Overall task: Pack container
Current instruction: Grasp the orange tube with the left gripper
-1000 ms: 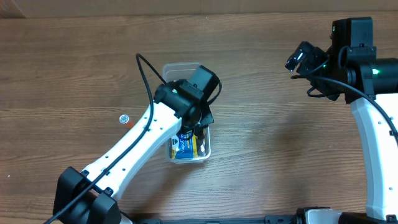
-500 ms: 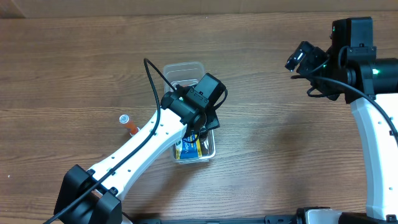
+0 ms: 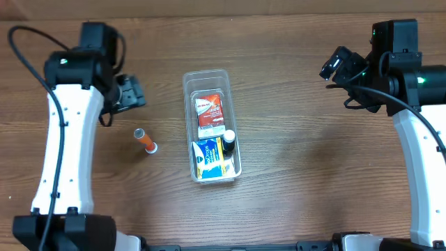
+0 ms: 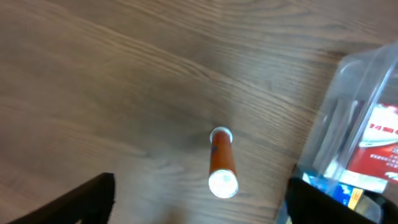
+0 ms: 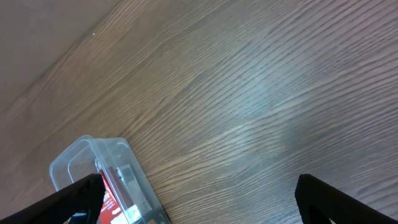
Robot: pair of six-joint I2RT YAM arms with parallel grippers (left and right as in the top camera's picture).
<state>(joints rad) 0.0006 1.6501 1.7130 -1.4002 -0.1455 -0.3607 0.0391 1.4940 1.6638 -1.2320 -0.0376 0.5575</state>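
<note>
The clear container (image 3: 187, 125) stands mid-table. Inside lie a red-and-white packet (image 3: 209, 109), a blue-and-yellow box (image 3: 211, 160) and a small black bottle with a white cap (image 3: 228, 141). Left of it an orange tube with white caps (image 3: 145, 140) lies on the wood. My left gripper (image 3: 136, 93) hovers open above the table, up-left of that tube. In the left wrist view the orange tube (image 4: 222, 160) lies on the table between the spread fingers (image 4: 81, 199), with the container (image 4: 348, 106) at right. My right gripper (image 3: 336, 65) hangs open and empty far right; its view shows the container (image 5: 87, 149) at lower left.
Bare brown wood surrounds the container on all sides. The left arm's white link (image 3: 66, 146) runs down the left side of the table and the right arm's link (image 3: 418, 160) down the right side.
My left gripper opened over the container, then the arm swung away to the far left. The small black bottle now lies in the container. The right arm has not moved.
</note>
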